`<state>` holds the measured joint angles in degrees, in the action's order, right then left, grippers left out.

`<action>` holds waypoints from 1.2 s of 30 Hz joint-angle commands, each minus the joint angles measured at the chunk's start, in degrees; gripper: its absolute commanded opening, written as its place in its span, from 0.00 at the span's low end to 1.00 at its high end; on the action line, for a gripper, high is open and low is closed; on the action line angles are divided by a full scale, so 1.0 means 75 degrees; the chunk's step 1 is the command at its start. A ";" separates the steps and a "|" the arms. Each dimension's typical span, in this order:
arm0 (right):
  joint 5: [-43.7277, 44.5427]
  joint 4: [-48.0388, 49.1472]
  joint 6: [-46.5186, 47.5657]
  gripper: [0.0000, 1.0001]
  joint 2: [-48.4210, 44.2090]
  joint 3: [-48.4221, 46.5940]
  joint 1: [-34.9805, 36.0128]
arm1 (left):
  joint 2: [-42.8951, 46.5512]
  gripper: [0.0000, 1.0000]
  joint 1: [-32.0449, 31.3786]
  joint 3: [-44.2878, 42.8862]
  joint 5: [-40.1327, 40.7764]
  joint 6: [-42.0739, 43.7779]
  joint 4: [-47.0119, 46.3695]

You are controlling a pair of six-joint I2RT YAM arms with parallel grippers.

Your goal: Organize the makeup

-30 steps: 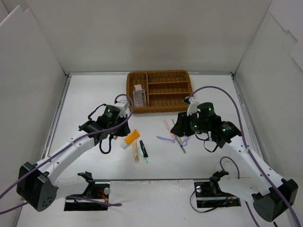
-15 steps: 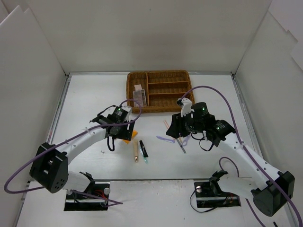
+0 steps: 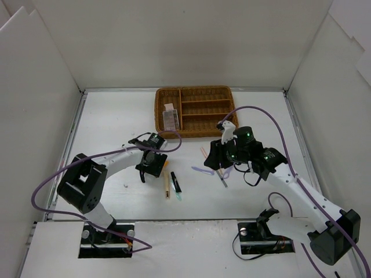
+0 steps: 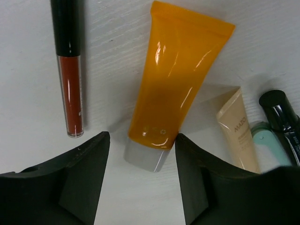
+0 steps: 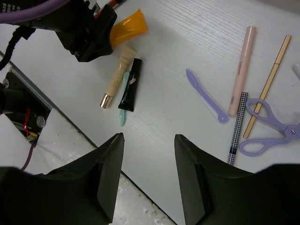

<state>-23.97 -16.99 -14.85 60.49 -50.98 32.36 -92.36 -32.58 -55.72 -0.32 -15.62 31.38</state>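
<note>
Wicker tray (image 3: 194,112) sits at upper centre of the overhead view, with a brown-toned palette (image 3: 169,120) in its left compartment. Left gripper (image 4: 141,137) is released, jaws spread either side of the cap of the orange tube (image 4: 176,79), which lies at centre frame. Right gripper (image 5: 150,137) is released above the table (image 5: 164,93), holding nothing. Lilac scissors (image 5: 267,126), pink pencil (image 5: 240,70) and lilac spatula (image 5: 206,96) lie at right of its frame
</note>
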 commanded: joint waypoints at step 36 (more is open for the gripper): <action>0.0336 0.2218 -0.2918 0.46 0.0794 -0.1394 0.0080 | 0.1920 0.00 -0.0624 -0.2319 -0.2723 -0.1246 -0.1500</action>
<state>-20.45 -8.45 -33.04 65.45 -59.48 32.71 -78.91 -36.25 -69.95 -17.72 -21.96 25.67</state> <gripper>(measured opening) 0.456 0.349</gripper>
